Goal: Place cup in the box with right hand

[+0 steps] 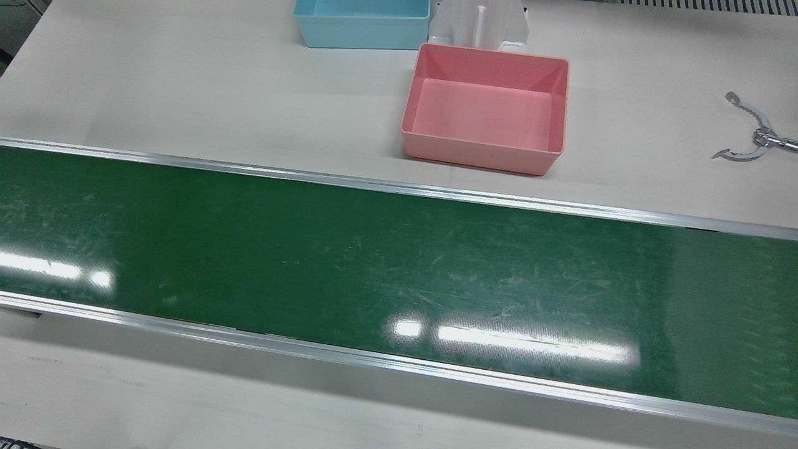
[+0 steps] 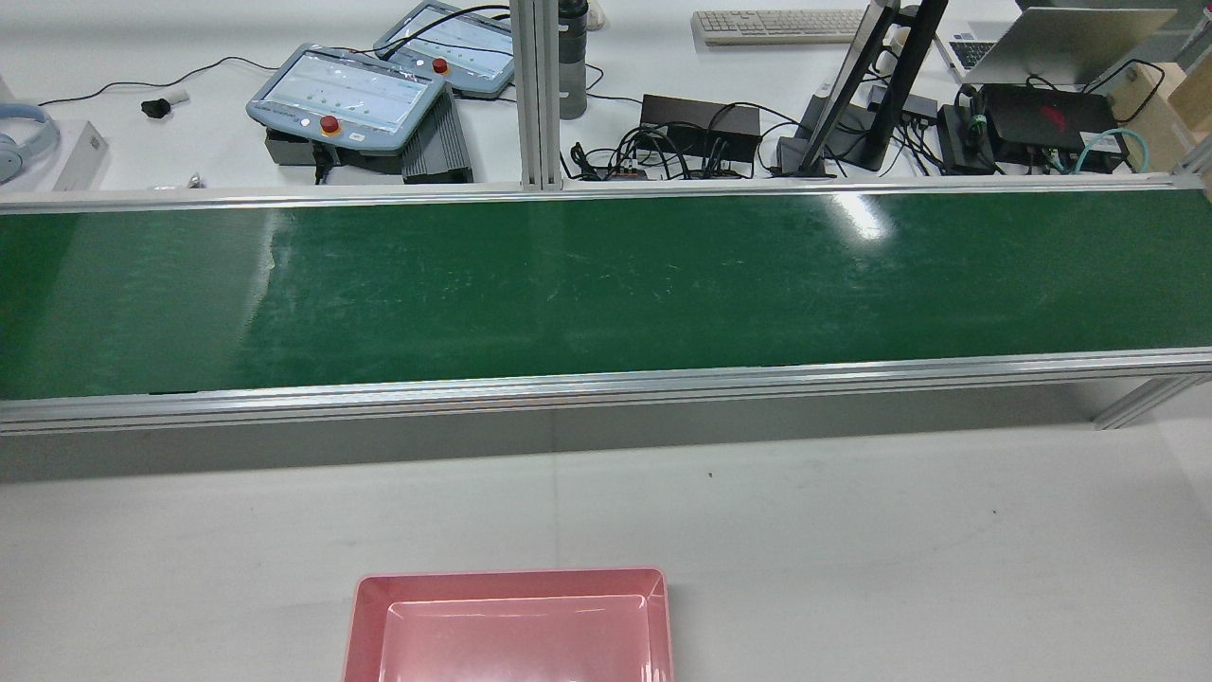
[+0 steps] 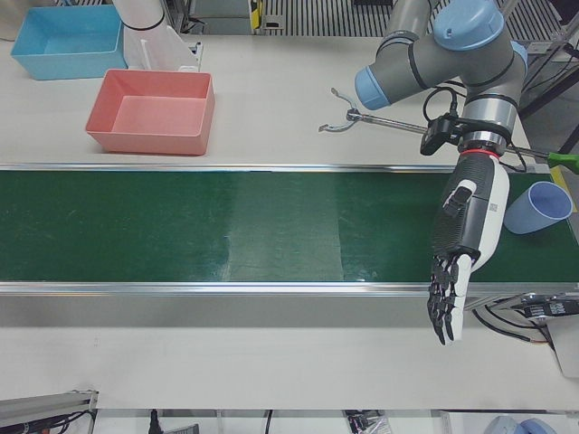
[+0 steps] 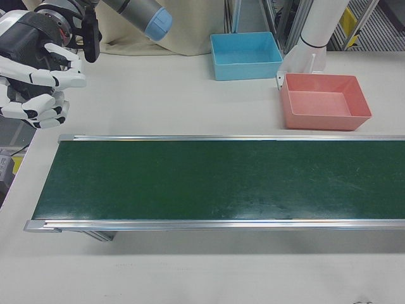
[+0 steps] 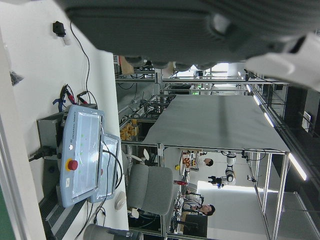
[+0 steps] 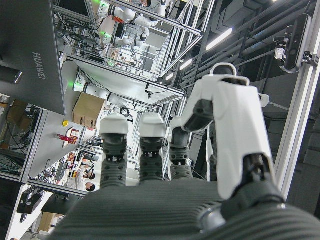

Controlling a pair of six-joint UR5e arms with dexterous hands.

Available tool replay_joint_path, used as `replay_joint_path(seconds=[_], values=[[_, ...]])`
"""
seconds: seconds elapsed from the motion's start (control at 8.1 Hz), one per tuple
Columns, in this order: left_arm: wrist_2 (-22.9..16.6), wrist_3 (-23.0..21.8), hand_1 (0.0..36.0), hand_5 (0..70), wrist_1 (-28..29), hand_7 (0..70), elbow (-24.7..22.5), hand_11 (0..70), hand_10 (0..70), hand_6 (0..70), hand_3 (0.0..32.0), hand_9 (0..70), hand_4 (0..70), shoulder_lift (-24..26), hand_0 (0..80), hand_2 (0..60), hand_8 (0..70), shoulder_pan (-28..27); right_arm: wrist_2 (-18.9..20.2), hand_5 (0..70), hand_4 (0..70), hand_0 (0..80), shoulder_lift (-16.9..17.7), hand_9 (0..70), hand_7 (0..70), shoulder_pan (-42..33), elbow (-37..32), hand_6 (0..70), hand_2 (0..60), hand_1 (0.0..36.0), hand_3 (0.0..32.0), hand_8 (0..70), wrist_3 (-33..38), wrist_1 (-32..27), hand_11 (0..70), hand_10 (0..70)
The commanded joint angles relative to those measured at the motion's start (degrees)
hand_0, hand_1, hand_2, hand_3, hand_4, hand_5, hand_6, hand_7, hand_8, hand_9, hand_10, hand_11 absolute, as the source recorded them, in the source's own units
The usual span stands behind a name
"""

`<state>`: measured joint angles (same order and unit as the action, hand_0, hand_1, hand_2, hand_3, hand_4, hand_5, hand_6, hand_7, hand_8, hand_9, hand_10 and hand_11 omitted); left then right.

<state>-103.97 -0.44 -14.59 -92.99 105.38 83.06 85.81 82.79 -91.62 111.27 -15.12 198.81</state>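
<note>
Presently the green conveyor belt (image 4: pixel 221 180) is serving as the reference landmark. The blue cup (image 3: pixel 537 208) is standing upright at the belt's far end on the robot's left, resting partly on the belt edge with its mouth facing up; it is showing only in the left-front view. The pink box (image 1: pixel 486 109), the likely target, is standing empty on the white table (image 1: pixel 187 87) just beyond the belt on the robot's side, with a blue box (image 1: pixel 361 24) further back by the pedestal.

The right hand (image 4: pixel 38 79) is hanging past the opposite end of the belt, fingers (image 4: pixel 60 79) loosely curled and apart, gripping nothing. It is sitting well apart from the cup, so the reach appears not yet begun; the whole belt length is lying between them.

The left hand (image 3: pixel 463 258) is hanging over the belt's operator-side rail near the cup, fingers extended downward side by side, holding nothing; it seems parked clear of the task. A metal tongs-like tool (image 3: pixel 375 120) is lying on the table beyond the belt, untouched.

Risk noted: the cup, standing upright, may tip over when touched
</note>
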Motion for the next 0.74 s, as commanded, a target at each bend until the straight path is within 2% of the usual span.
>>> replay_joint_path(seconds=[0.0, 0.12, 0.25, 0.37, 0.49, 0.62], values=[[0.0, 0.0, 0.0, 0.0, 0.0, 0.0, 0.0, 0.0, 0.0, 0.0, 0.0, 0.0, 0.0, 0.0, 0.0, 0.0, 0.0, 0.0, 0.0, 17.9, 52.6, 67.7, 0.0, 70.0, 70.0, -0.3, 0.1, 28.3, 55.4, 36.0, 0.0, 58.3, 0.0, 0.0, 70.0, 51.9], [0.0, 0.0, 0.0, 0.0, -0.1, 0.0, 0.0, 0.0, 0.0, 0.0, 0.0, 0.0, 0.0, 0.0, 0.0, 0.0, 0.0, 0.0, 0.0, 17.5, 48.2, 67.1, -0.1, 70.0, 61.8, -0.2, 0.1, 24.5, 48.4, 35.4, 0.0, 56.1, 0.0, 0.0, 70.0, 50.6], [0.0, 0.0, 0.0, 0.0, -0.1, 0.0, 0.0, 0.0, 0.0, 0.0, 0.0, 0.0, 0.0, 0.0, 0.0, 0.0, 0.0, 0.0, 0.0, 17.3, 45.9, 67.3, 0.0, 70.0, 46.2, -0.2, 0.0, 20.8, 47.3, 35.5, 0.0, 53.1, -0.1, 0.0, 70.0, 49.7], [0.0, 0.0, 0.0, 0.0, 0.0, 0.0, 0.0, 0.0, 0.0, 0.0, 0.0, 0.0, 0.0, 0.0, 0.0, 0.0, 0.0, 0.0, 0.0, 16.6, 47.1, 68.1, 0.0, 67.7, 34.7, -0.2, 0.0, 18.1, 43.4, 34.9, 0.0, 48.1, 0.0, 0.0, 70.0, 49.1], [0.0, 0.0, 0.0, 0.0, 0.0, 0.0, 0.0, 0.0, 0.0, 0.0, 0.0, 0.0, 0.0, 0.0, 0.0, 0.0, 0.0, 0.0, -0.1, 16.2, 47.2, 68.1, 0.0, 64.0, 24.1, -0.1, -0.3, 16.0, 38.4, 33.6, 0.0, 46.4, -0.1, 0.0, 70.0, 48.8], [0.0, 0.0, 0.0, 0.0, 0.0, 0.0, 0.0, 0.0, 0.0, 0.0, 0.0, 0.0, 0.0, 0.0, 0.0, 0.0, 0.0, 0.0, 0.0, 15.9, 46.1, 69.0, 0.0, 61.5, 16.0, -0.1, -0.2, 14.5, 30.8, 32.0, 0.0, 45.3, -0.1, 0.0, 70.0, 48.5]])
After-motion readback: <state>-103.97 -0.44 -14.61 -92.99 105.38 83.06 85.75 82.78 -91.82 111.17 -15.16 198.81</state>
